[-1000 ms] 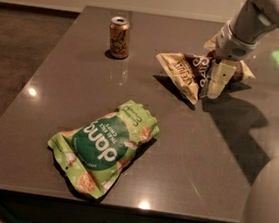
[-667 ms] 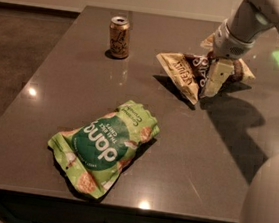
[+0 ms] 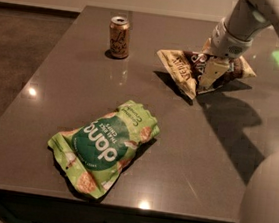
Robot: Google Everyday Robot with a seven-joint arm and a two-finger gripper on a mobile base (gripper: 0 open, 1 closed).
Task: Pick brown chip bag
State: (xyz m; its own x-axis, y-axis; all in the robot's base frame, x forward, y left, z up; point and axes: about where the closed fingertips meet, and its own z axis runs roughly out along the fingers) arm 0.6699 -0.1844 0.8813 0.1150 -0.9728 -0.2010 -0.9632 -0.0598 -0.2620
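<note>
The brown chip bag (image 3: 179, 68) lies at the far right of the dark table (image 3: 81, 97), crumpled, with tan ends and a dark middle. My gripper (image 3: 210, 74) comes down from the upper right and is closing on the bag's dark middle. One cream finger (image 3: 213, 71) shows in front of the bag. The bag's left end sits slightly raised over its shadow. The bag's right end pokes out behind the wrist.
A golden drink can (image 3: 119, 37) stands at the far left-centre of the table. A bright green bag (image 3: 106, 147) lies near the front edge. My arm's body (image 3: 265, 198) fills the lower right corner.
The gripper has partly closed, and the brown chip bag still lies on the table. The can and the green bag have not moved.
</note>
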